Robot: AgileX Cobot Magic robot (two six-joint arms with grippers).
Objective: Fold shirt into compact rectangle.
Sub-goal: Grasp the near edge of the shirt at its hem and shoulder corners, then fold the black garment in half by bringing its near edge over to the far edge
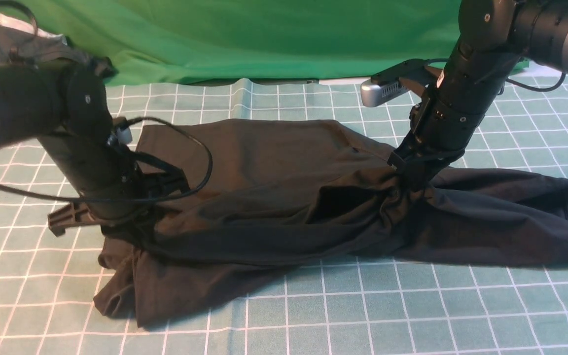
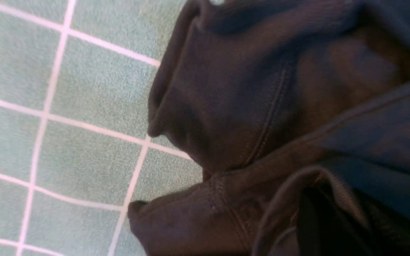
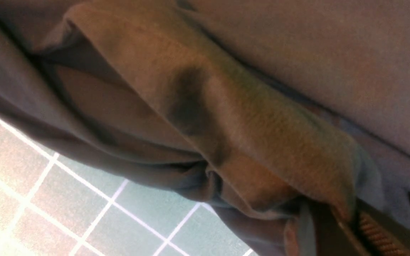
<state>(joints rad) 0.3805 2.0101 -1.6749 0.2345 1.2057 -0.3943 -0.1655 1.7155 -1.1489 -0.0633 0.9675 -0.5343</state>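
The black shirt [image 1: 274,162] lies crumpled across the middle of the checked cloth, print side hidden, with one end trailing off to the right. My left gripper [image 1: 136,222] is sunk into the bunched fabric at the shirt's left end, shut on a hemmed fold [image 2: 262,106]; its jaws [image 2: 327,213] are mostly covered by cloth. My right gripper [image 1: 412,180] comes down from the upper right and is shut on a pinched ridge of the shirt right of centre. In the right wrist view the gathered fabric [image 3: 244,106] drapes over that gripper [image 3: 340,227].
A teal tablecloth with a white grid [image 1: 412,305] covers the table. A green backdrop [image 1: 264,34] hangs behind it. A black cable [image 1: 207,162] loops off the left arm above the shirt. Dark clutter [image 1: 42,44] sits at the back left.
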